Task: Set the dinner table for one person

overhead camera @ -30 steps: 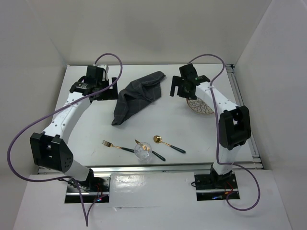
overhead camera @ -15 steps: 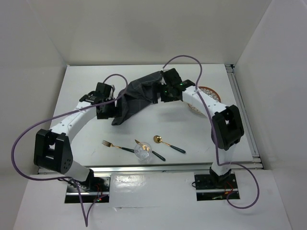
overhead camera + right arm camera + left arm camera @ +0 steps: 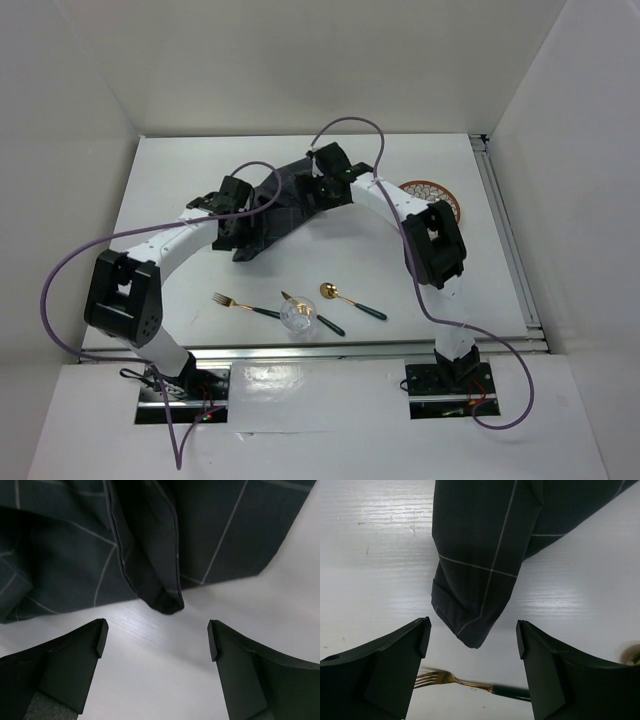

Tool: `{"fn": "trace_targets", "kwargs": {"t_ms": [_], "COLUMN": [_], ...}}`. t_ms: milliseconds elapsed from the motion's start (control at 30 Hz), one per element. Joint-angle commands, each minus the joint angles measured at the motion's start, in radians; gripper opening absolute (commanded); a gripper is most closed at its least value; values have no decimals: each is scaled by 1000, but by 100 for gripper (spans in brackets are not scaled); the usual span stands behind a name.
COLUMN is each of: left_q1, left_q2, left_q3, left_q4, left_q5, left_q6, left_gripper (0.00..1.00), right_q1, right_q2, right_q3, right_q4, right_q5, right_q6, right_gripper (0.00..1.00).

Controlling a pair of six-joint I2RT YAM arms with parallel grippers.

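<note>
placemat [image 3: 485,545] crumpled on dinner table [image 3: 180,170]; left gripper [image 3: 474,632] wide open, empty, over its corner; right gripper [image 3: 157,630] likewise over fold.

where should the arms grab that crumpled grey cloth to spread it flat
Take the cloth by its corners, from above. One pointed corner lies between the left gripper's open jaws; a folded hem tip sits ahead of the right gripper. Both stick out free of the heap, easy to pinch.
</note>
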State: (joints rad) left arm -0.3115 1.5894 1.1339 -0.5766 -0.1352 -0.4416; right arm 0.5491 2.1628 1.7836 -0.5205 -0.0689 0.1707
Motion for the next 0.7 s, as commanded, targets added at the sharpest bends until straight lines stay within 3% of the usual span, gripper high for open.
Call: {"fn": "trace_targets", "kwargs": {"t_ms": [0,167,300,333,433,467,533,667], "left_q1": [-12,-12,-12,-12,-2,8,17,26], "left_q2": [50,82,112,125,136,147,147,147], "left_q3": [32,23,33,47,69,79,93,125], "left_q4": [-16,-16,-16,-28,-37,-37,-51,-63], "left_q5": [-98,-107,-127,-139,-139,-139,-139,-139], "left_q6": [-25,-65,-86,-98,-98,-98,-108,-108], "left_gripper": [87,84,71,57,28,11,0,0], "right_q1": [0,-9,-9,-9,-18,-18,-18,-28], "right_q2": [31,116,163,163,187,187,187,196], "right_q3": [118,209,261,270,270,270,261,261], "right_q4": [11,-12,-21,-21,-30,-30,-19,-10], "right_q5": [-9,-22,-39,-51,-69,-69,-60,-71], "right_q6": [-34,-54,-63,-63,-63,-63,-63,-54], "right_gripper": [94,94,87,86,86,86,85,70]}}
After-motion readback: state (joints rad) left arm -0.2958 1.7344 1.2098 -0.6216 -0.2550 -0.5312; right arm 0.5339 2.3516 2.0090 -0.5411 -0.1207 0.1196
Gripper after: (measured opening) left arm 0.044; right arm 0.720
